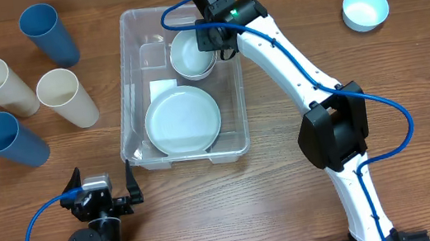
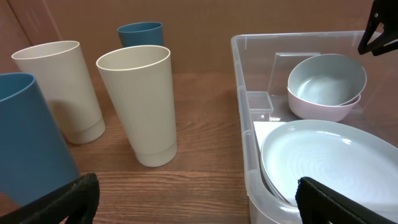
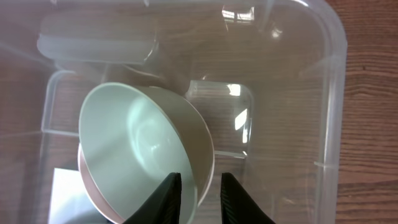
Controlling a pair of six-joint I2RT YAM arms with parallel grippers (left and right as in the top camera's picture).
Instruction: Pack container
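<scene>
Wood-grain table [image 1: 235, 209] — container [image 1: 142, 72] centre, cups [image 1: 66, 97] left; right pincer [image 3: 199, 180] at rim of bowl [image 3: 137, 149] inside.

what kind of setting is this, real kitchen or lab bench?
Most likely a lab bench rig, not a kitchen: two robot arms at a wood-grain table, a clear container holding a plate and bowls, and plastic cups set out beside it.

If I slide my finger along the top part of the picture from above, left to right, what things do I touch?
blue cup → clear container → stacked bowls inside it → light blue bowl
</scene>
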